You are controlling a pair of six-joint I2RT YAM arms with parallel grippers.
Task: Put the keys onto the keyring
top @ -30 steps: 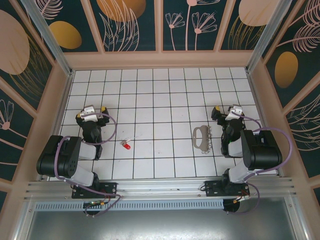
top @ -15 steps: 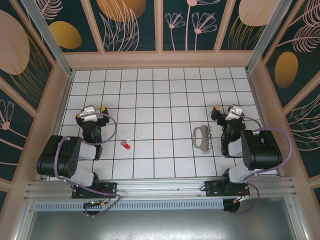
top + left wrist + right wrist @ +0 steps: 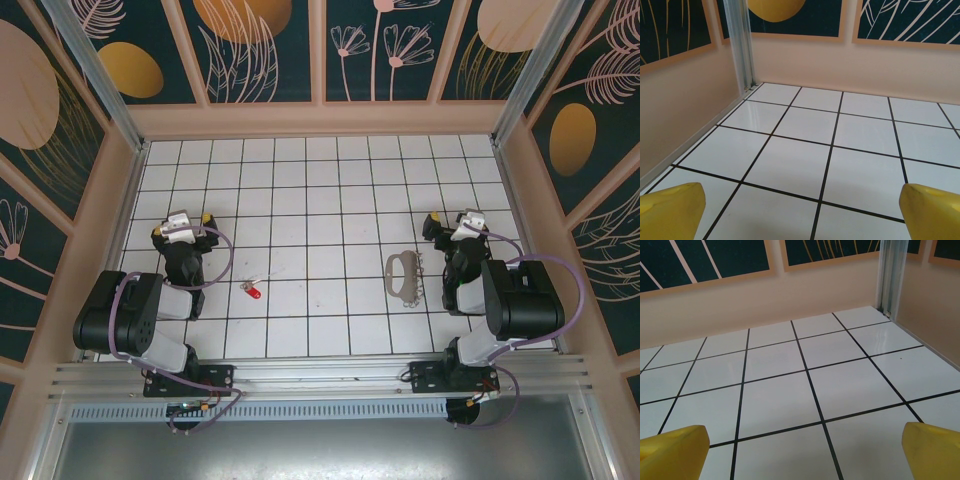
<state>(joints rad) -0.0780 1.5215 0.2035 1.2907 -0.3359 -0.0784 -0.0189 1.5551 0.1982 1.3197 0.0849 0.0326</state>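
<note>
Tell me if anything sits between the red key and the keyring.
Nothing visible does. Bare tiles lie between the key and the keyring.

A robotics lab test cell: a left arm [image 3: 125, 315] and a right arm [image 3: 520, 295] are bolted to an aluminium rail [image 3: 320, 380] at the edge of a white gridded table [image 3: 320, 180]. Peach walls [image 3: 320, 120] with dark botanical panels [image 3: 385, 50] box it in.
</note>
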